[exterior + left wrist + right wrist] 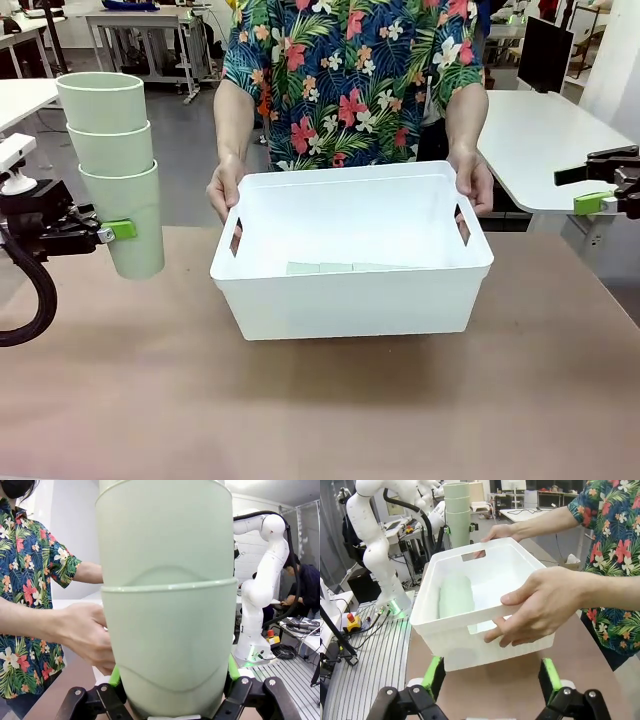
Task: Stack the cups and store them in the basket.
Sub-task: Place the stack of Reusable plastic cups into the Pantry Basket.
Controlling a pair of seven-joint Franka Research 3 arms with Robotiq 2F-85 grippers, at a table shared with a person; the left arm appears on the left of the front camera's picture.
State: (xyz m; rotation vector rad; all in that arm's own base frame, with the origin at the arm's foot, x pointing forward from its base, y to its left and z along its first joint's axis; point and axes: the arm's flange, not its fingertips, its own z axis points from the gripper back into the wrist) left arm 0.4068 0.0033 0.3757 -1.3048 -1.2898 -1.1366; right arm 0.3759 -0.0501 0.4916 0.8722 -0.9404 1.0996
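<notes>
Left pincer [172, 680] clamps the lowest of three stacked pale mint-green plastic tumblers [112, 150], apparently light, stiff and slippery; right pincer [492, 677] gapes wide.

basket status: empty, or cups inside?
Not empty: cups lie on their side on the floor of the basket.

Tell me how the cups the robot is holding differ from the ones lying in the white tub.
The held stack stands upright in the air, clamped by the left gripper; the basket stack lies on its side on the floor of the basket. The held stack shows three nested cups; the basket stack's count is unclear. Both are the same pale green tumblers.
</notes>
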